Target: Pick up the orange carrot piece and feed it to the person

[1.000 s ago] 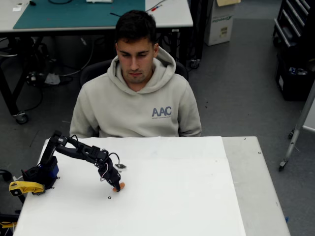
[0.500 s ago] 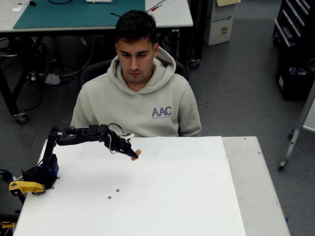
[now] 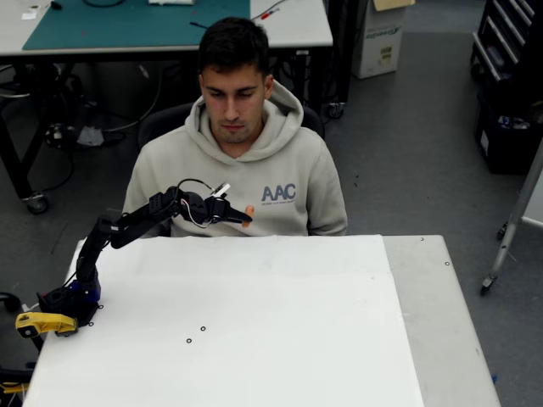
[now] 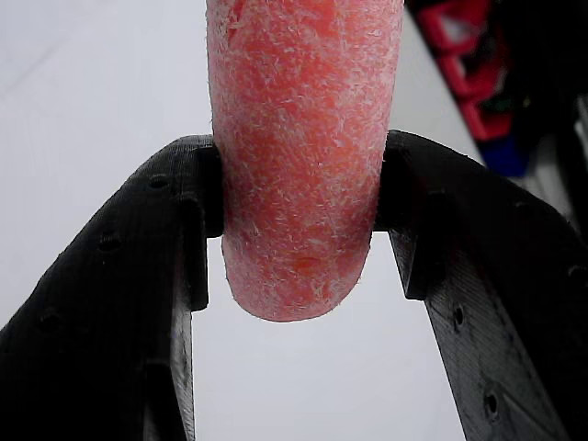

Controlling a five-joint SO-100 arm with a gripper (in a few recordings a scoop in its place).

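The gripper is pinching the orange carrot piece in front of the person's chest in the overhead view, while the wrist view is showing both fingers clamping its rough sides.

From my seat at the controls, the one thing I can read clearly is "AAC" in dark letters on the chest of the person's beige hoodie in the overhead view, with a line of smaller print beneath it that is too fine to make out. A cardboard box on the floor behind carries dark printing, but I cannot read it. In the wrist view I find no lettering on anything.
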